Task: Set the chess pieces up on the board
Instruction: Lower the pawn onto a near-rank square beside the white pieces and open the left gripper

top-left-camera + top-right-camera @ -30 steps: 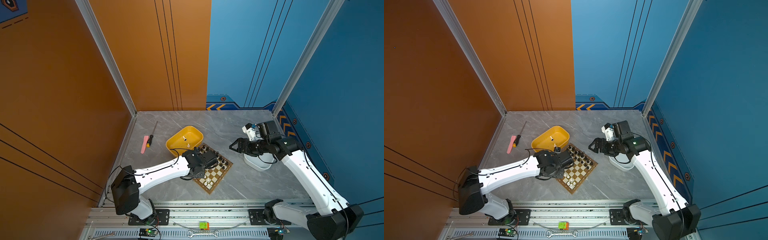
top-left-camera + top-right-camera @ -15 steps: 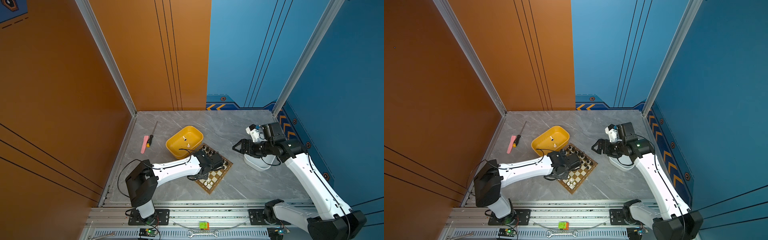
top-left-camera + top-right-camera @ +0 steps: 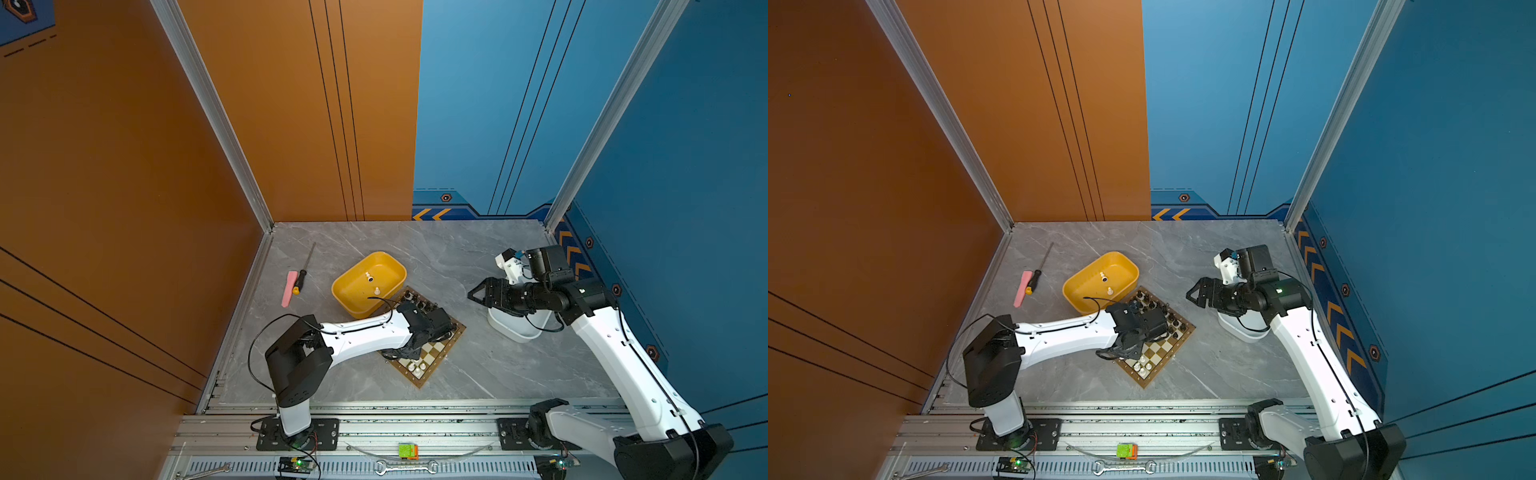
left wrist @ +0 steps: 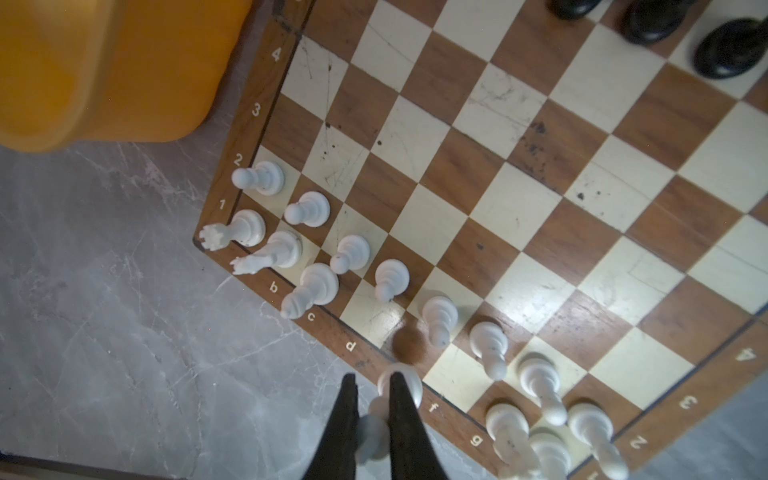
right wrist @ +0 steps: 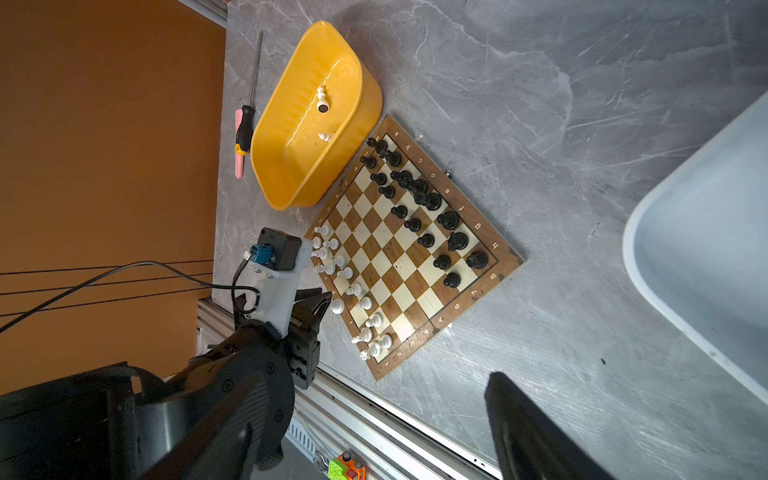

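The board (image 3: 434, 353) lies at the table's middle in both top views, with black chess pieces (image 5: 424, 199) on its far rows and white chess pieces (image 4: 307, 208) on its near rows. My left gripper (image 4: 372, 376) hangs over the board's near border by the letters d to f, shut on a white piece (image 4: 374, 432), which also shows in the right wrist view (image 5: 337, 306). My right gripper (image 3: 478, 293) stands open above the table to the right of the board, holding nothing. Both of its fingers (image 5: 523, 424) show in the right wrist view.
A yellow tray (image 3: 353, 299) touches the board's far left corner and holds two white pieces (image 3: 377, 290). A white tray (image 3: 517, 332) sits under the right arm. A screwdriver (image 3: 305, 266) and a pink strip (image 3: 289, 289) lie at the left.
My left arm has come down over the board, lowering the white piece at the near edge. The right gripper has drifted slightly right.
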Robot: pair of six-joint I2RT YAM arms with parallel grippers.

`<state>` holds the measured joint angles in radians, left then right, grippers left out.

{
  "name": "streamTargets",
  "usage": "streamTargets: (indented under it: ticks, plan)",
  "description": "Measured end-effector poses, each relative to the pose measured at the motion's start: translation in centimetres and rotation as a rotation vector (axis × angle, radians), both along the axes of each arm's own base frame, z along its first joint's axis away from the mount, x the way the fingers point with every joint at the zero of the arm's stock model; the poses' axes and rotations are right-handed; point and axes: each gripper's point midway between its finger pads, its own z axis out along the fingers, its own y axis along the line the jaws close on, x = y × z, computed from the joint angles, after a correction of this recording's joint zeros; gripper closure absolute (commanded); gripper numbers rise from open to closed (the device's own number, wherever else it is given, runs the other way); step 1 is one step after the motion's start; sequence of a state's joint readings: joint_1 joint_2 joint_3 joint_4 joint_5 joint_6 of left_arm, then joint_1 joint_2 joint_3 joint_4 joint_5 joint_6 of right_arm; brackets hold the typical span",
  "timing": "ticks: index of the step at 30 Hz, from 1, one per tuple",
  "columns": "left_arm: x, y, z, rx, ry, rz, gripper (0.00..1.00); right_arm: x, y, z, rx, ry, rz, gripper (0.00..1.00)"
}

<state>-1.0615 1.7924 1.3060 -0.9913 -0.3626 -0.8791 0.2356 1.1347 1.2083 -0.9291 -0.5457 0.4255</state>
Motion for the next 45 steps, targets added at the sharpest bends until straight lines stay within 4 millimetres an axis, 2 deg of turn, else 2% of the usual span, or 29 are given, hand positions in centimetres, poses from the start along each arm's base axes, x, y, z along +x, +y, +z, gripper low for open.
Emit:
streamTargets:
  ticks: [7,27,45]
  plan:
    - [0.32,0.08,-0.68,0.030,-0.012,-0.003,0.86,-0.10,-0.04,-0.08,-0.004,0.002,0.004,0.15]
    - [0.90,-0.69,-0.38,0.027,-0.079,-0.024,0.84,-0.05,-0.08,-0.66,-0.015,0.025,0.005,0.15]
    - [0.54,-0.68,-0.99,0.037,-0.074,-0.033,0.84,0.07,0.08,-0.96,-0.029,0.040,0.014,0.15]
